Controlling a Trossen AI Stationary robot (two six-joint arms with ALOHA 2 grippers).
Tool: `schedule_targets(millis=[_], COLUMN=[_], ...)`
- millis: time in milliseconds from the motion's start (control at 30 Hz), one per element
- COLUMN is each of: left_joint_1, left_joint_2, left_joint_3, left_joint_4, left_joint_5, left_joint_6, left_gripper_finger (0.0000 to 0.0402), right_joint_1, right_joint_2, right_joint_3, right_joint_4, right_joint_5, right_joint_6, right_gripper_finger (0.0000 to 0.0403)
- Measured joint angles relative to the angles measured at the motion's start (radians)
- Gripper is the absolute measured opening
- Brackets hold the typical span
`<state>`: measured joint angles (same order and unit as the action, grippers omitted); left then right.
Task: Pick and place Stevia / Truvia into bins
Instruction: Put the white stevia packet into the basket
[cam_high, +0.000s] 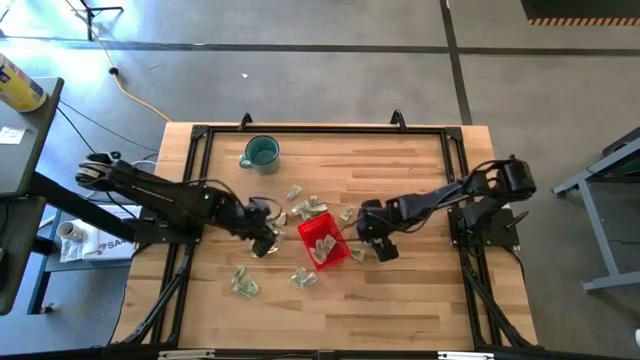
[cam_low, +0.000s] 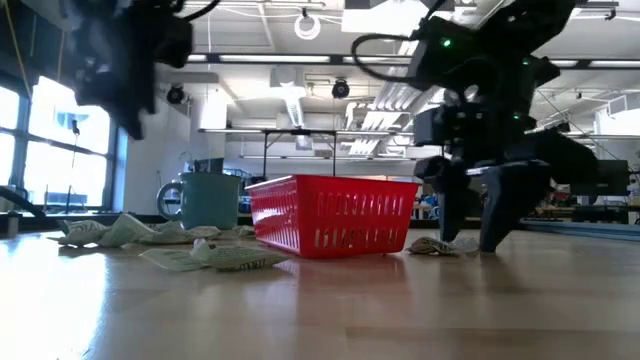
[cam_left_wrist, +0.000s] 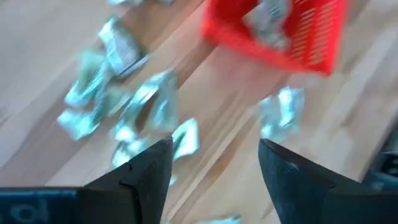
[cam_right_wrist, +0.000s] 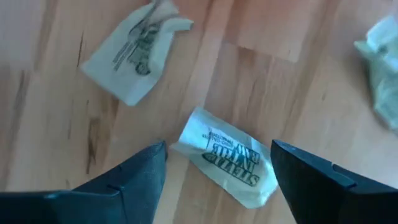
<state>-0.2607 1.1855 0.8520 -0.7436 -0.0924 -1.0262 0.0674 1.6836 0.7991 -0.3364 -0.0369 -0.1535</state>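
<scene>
Right wrist view: right gripper (cam_right_wrist: 217, 163) fingers spread wide, apparently straddling a crinkled Stevia sachet (cam_right_wrist: 227, 155) on the surface; left gripper (cam_left_wrist: 214, 162) also open, empty.

The red bin (cam_high: 324, 241) stands mid-table, open at the top, with sachets already inside. The left gripper (cam_high: 264, 243) flanks it on one side, the right gripper (cam_high: 381, 244) on the other, the left raised, the right low, both with fingers spread. Sachets (cam_high: 305, 205) crowd the strip behind the bin; others (cam_high: 244, 285) lie in front. One sachet (cam_right_wrist: 227, 157) lies between the right fingers. A mug (cam_high: 261, 152) blocks the far left corner. The right half of the table (cam_high: 420, 290) is bare wood.
</scene>
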Motion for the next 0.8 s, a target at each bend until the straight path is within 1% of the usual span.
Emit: schedule_targets(millis=[67, 167, 300, 367, 400, 433, 500, 567, 633, 700, 767, 800], left_joint_1=[-0.029, -0.049, -0.047, -0.045, -0.036, -0.024, 0.007, 0.046, 0.101, 0.157, 0.201, 0.218], left_joint_2=[-0.007, -0.007, -0.013, -0.031, -0.040, -0.050, -0.073, -0.102, -0.134, -0.154, -0.162, -0.160], left_joint_3=[-0.001, -0.001, -0.009, -0.031, -0.044, -0.062, -0.112, -0.168, -0.235, -0.297, -0.347, -0.366], left_joint_4=[-0.067, -0.145, -0.239, -0.248, -0.240, -0.232, -0.208, -0.132, -0.029, 0.121, 0.269, 0.328], left_joint_5=[-0.019, -0.030, -0.076, -0.093, -0.100, -0.100, -0.098, -0.095, -0.071, -0.034, 0.015, 0.035], left_joint_6=[-0.035, -0.064, -0.082, -0.082, -0.082, -0.082, -0.082, -0.077, -0.055, -0.023, 0.003, 0.016], left_gripper_finger=[0.0249, 0.0225, 0.0195, 0.0183, 0.0177, 0.0173, 0.0167, 0.0164, 0.0164, 0.0164, 0.0164, 0.0164], right_joint_1=[-0.033, -0.075, -0.099, -0.102, -0.096, -0.081, -0.050, -0.023, 0.000, 0.014, 0.014, 0.010], right_joint_2=[0.012, 0.027, 0.019, 0.006, -0.002, -0.009, -0.023, -0.034, -0.035, -0.028, -0.012, 0.004], right_joint_3=[0.012, 0.022, 0.022, 0.035, 0.048, 0.068, 0.139, 0.221, 0.302, 0.369, 0.421, 0.437], right_joint_4=[-0.006, -0.033, -0.051, -0.074, -0.098, -0.134, -0.183, -0.228, -0.282, -0.268, -0.249, -0.251], right_joint_5=[-0.045, -0.083, -0.089, -0.117, -0.133, -0.134, -0.125, -0.094, -0.069, -0.091, -0.123, -0.136], right_joint_6=[0.054, 0.124, 0.241, 0.298, 0.314, 0.326, 0.352, 0.359, 0.359, 0.358, 0.374, 0.388], right_gripper_finger=[0.0248, 0.0194, 0.0097, 0.0043, 0.0022, 0.0012, 0.0018, 0.0024, 0.0016, 0.0007, 0.0010, 0.0019])
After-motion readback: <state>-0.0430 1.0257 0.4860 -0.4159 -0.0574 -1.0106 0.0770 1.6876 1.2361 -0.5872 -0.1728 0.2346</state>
